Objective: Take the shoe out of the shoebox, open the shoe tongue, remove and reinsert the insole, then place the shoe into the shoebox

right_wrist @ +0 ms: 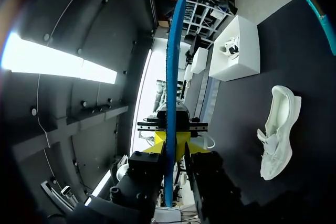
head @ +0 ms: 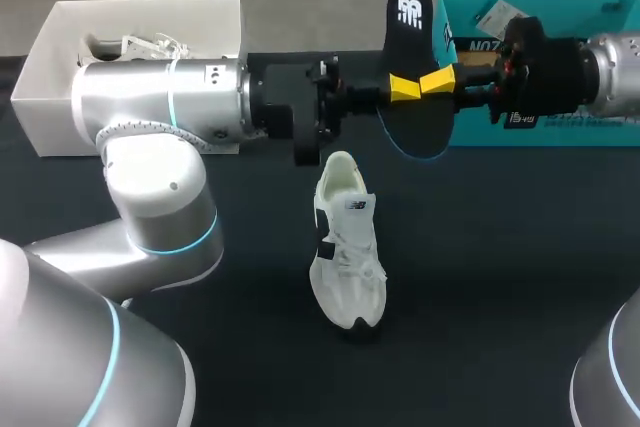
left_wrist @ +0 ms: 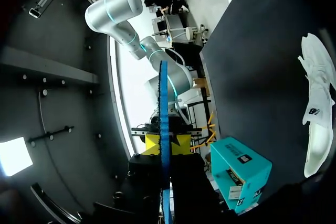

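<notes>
A black insole [head: 410, 17] with a blue edge stands upright in the air above the table's back middle. My left gripper [head: 403, 88] is shut on it from the left. My right gripper [head: 438, 80] faces it from the right, its fingers either side of the insole [right_wrist: 173, 51], with a gap showing at one finger. In the left wrist view the insole [left_wrist: 164, 103] runs edge-on between my left gripper's [left_wrist: 165, 153] fingers. The white shoe [head: 345, 252] lies on the dark table below, toe toward the front, tongue open.
A white shoebox [head: 60, 57] at the back left holds another white shoe [head: 150, 45]. A teal box [head: 560, 132] sits at the back right, behind my right arm. My left arm's elbow bulks over the front left of the table.
</notes>
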`<state>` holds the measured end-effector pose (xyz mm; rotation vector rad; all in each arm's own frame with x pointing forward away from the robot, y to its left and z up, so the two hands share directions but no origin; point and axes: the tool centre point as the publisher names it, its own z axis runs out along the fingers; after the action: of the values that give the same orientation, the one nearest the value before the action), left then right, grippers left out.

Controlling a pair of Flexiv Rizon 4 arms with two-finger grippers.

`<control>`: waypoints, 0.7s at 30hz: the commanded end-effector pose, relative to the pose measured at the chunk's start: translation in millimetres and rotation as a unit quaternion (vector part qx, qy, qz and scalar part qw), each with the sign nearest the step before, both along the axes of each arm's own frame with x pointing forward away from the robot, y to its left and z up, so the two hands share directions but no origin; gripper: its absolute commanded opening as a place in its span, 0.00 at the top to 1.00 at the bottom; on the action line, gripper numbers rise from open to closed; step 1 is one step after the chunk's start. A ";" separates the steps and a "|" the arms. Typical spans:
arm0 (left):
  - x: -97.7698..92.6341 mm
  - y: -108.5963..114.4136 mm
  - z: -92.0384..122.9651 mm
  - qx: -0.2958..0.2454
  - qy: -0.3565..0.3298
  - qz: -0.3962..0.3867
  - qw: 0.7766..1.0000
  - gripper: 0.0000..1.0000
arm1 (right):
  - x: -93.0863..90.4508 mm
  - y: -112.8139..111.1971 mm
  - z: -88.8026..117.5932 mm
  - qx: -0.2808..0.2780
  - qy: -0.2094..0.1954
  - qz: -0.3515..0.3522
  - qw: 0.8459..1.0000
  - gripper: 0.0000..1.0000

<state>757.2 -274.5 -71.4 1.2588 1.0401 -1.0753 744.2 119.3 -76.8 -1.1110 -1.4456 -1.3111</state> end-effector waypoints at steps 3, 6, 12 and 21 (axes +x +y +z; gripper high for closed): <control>0.3 2.4 -1.3 0.001 -0.004 0.001 1.000 1.00 | -0.9 1.2 -0.4 -0.001 0.000 -0.001 1.000 0.81; 0.3 2.3 -1.5 0.002 -0.002 0.001 1.000 1.00 | -1.0 1.5 -0.7 -0.002 0.001 -0.001 1.000 1.00; -1.8 1.5 -1.4 0.013 -0.001 -0.019 1.000 0.85 | -0.9 2.0 -1.1 -0.003 0.001 0.000 1.000 1.00; 3.4 18.5 -1.3 0.038 -0.006 -0.045 0.998 0.00 | -1.1 -5.2 -1.3 -0.005 -0.010 -0.012 1.000 1.00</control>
<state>754.8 -267.5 -76.2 1.3456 1.0404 -1.0887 747.3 116.5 -78.3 -1.1200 -1.4582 -1.3311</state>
